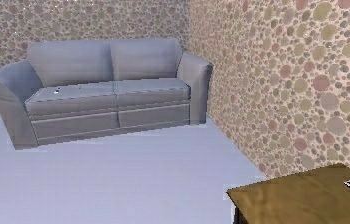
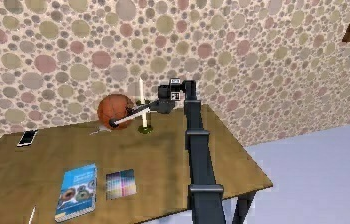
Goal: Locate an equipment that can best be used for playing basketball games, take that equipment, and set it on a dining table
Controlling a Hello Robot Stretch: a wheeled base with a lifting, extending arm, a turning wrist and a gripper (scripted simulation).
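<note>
Arm side view: a wooden table point(image 2: 233, 165) stands against a wall papered in coloured spots, and the dark arm point(image 2: 197, 150) reaches across it from the near edge. The orange-brown basketball point(image 2: 111, 108) is at the table's far side, close to the wall, with a white candle point(image 2: 141, 95) just beside it. The gripper point(image 2: 123, 122) points its thin fingers at the ball. I cannot tell how those fingers are set, or whether they hold anything. A phone point(image 2: 27, 138) lies near the far left corner, and a blue book point(image 2: 77, 190) and a small coloured booklet point(image 2: 120, 184) lie nearer the front. In the forward view a grey sofa point(image 1: 103, 85) stands against the far wall across pale floor, and the table's corner shows at the lower right.
</note>
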